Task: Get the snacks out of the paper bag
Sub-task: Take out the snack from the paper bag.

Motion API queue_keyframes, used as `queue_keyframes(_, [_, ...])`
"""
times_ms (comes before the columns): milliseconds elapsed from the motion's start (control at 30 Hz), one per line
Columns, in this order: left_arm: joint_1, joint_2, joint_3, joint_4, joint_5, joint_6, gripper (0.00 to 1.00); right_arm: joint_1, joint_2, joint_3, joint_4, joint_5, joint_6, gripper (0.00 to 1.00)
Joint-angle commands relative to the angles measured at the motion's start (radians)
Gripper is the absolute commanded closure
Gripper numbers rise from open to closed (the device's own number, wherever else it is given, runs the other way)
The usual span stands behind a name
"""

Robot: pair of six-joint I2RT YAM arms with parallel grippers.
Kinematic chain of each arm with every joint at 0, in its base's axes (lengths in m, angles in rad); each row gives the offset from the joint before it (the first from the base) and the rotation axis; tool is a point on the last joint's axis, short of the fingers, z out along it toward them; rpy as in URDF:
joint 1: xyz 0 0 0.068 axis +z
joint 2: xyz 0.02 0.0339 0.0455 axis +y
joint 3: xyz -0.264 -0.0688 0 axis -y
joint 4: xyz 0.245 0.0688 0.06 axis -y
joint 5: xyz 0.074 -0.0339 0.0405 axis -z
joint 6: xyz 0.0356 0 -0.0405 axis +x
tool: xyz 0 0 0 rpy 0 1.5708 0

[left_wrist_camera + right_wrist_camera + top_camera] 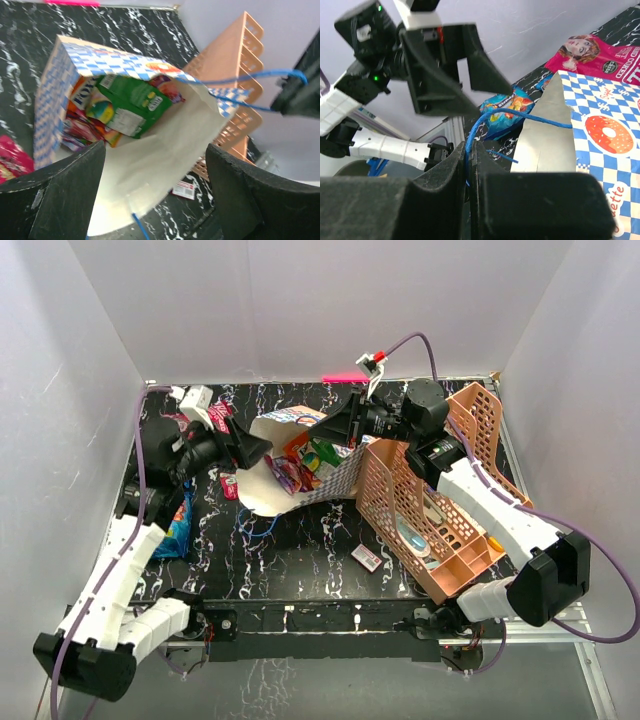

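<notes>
White "PO" up front on the orange packet [82, 95] inside the paper bag [50, 110]. Red script "ette" on the bag's checkered side. "COOKED" on the pink-red bag [592, 52]. The rest is too blurred to read.

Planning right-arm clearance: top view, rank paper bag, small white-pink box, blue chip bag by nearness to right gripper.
1. paper bag, handle pinched in the right gripper.
2. small white-pink box, toward the front edge.
3. blue chip bag, at the far left.
</notes>
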Motion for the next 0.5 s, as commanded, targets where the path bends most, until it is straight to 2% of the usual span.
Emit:
queue_keyframes(0, [-0.045,-0.086,-0.136,0.128,0.035,-0.137,0.21,0.009,-0.048,0.008,0.129,0.038,0.030,0.92])
queue_keyframes(67, [-0.089,-0.099,-0.199,0.173,-0.009,-0.192,0.23,0.009,-0.048,0.009,0.129,0.046,0.027,0.92])
queue_keyframes(133, [-0.167,-0.083,-0.226,0.169,-0.119,-0.214,0.26,0.009,-0.047,0.015,0.124,0.052,0.022,0.92])
queue_keyframes(267, [-0.415,0.056,-0.133,-0.016,-0.564,-0.253,0.26,0.009,-0.047,0.019,0.110,0.070,0.020,0.92])
queue_keyframes(333, [-0.507,0.152,-0.047,-0.132,-0.812,-0.345,0.27,0.009,-0.051,0.020,0.106,0.077,0.020,0.92])
queue_keyframes(400, [-0.542,0.227,-0.008,-0.196,-0.923,-0.411,0.29,0.009,-0.055,0.023,0.100,0.084,0.021,0.92])
queue_keyframes(467, [-0.551,0.270,-0.001,-0.245,-0.992,-0.501,0.42,0.009,-0.061,0.027,0.089,0.094,0.019,0.92])
